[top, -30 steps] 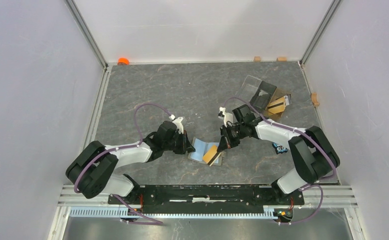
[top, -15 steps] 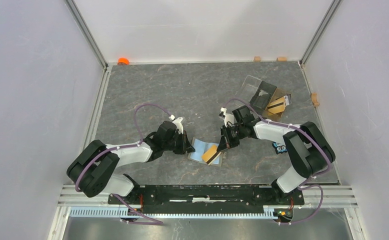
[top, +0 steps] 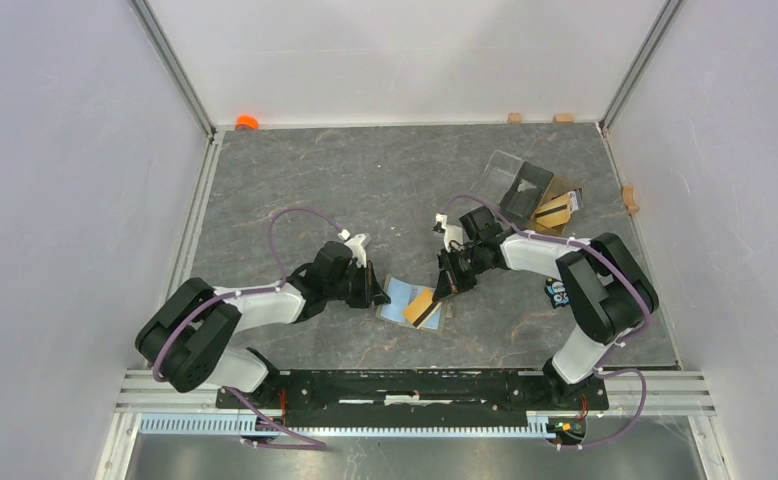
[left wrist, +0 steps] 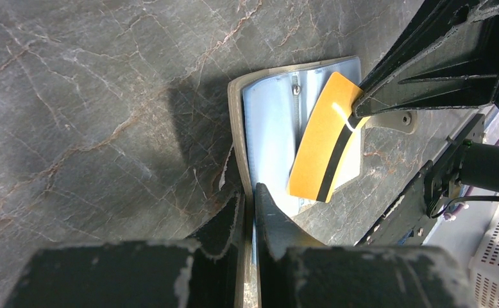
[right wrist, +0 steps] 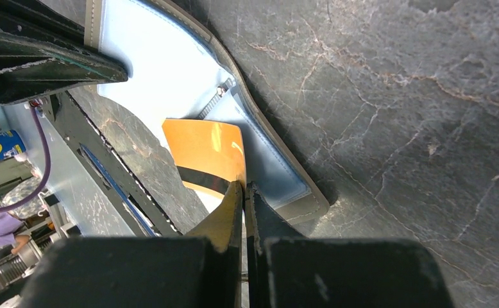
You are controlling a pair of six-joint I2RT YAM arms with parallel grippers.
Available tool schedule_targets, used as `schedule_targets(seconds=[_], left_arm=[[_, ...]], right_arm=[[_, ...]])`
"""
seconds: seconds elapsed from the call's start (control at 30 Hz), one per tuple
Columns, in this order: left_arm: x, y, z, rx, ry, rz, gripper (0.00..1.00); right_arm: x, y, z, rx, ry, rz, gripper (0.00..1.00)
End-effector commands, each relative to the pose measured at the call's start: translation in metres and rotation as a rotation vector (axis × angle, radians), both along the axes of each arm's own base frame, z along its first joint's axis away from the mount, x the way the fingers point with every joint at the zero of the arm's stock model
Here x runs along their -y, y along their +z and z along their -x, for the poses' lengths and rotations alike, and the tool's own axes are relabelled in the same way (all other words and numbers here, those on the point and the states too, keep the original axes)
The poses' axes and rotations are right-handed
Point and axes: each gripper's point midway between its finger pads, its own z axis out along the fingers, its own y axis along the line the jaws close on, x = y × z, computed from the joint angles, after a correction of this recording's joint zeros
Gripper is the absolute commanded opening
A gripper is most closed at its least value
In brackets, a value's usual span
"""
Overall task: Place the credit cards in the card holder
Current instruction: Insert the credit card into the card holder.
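The card holder (top: 397, 296) lies open on the stone table, pale blue inside up (left wrist: 269, 122), with a khaki rim (right wrist: 298, 170). My left gripper (top: 377, 297) is shut on the holder's left rim. One orange credit card (top: 423, 306) with a black stripe slants over the holder's right half (left wrist: 327, 144). My right gripper (top: 445, 288) is shut on that card's edge (right wrist: 244, 190). The card's (right wrist: 205, 154) far end lies against the blue lining. I cannot tell whether it sits in a slot.
A clear plastic box with a dark compartment (top: 527, 188) stands at the back right, another tan card (top: 554, 211) beside it. A small blue item (top: 561, 296) lies by the right arm. An orange object (top: 246, 122) sits in the back left corner.
The right arm's elbow has swung left, and the held card has edged slightly left over the holder. The left arm and the holder have stayed put.
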Motion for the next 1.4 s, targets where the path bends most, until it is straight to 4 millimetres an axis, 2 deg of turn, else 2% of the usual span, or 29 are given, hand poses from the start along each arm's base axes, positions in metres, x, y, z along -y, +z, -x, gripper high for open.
schedule_targets(seconds=[0.0,0.67,1.37], left_arm=[[0.002,-0.004,0.004,0.013,-0.052,0.003,0.02],[0.008,-0.005,0.004,0.001,-0.090,0.026,0.02],[0.018,-0.007,0.009,0.008,-0.191,0.064,0.02]], right_arm=[[0.004,-0.008,-0.009,0.035,0.026,0.049,0.00],[-0.009,-0.013,-0.005,0.003,0.121,0.059,0.00],[-0.001,-0.034,-0.003,-0.087,0.162,0.164,0.00]])
